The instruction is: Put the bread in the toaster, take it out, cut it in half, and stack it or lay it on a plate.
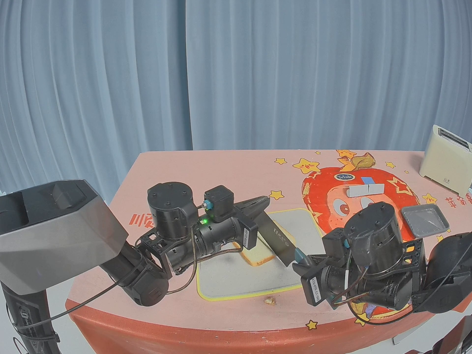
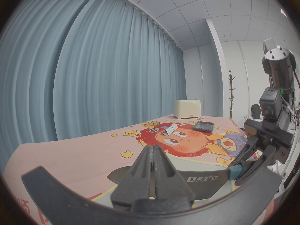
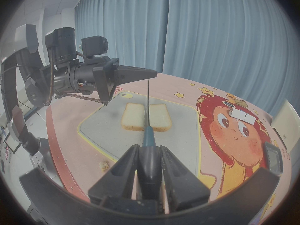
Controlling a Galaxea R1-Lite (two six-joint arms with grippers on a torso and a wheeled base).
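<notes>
A slice of bread (image 1: pixel 256 257) (image 3: pixel 134 117) lies flat on the grey, yellow-edged cutting board (image 1: pixel 231 276) (image 3: pixel 103 125). My right gripper (image 1: pixel 305 262) (image 3: pixel 149 147) is shut on the teal handle of a knife (image 1: pixel 278 239) (image 2: pixel 203 179). The blade stands on edge across the middle of the bread (image 3: pixel 147 103). My left gripper (image 1: pixel 264 202) (image 2: pixel 153 149) (image 3: pixel 152 74) is shut, its tips right over the blade's spine near the far end. The cream toaster (image 1: pixel 447 161) (image 2: pixel 187 109) stands at the table's far right, beside a dark grey plate (image 1: pixel 424 220) (image 2: pixel 203 126).
A crumb (image 1: pixel 269 300) (image 3: pixel 104 165) lies on the pink tablecloth just in front of the board. Two white tape strips (image 1: pixel 365 190) sit on the cartoon face. The table's front edge runs close below both arms.
</notes>
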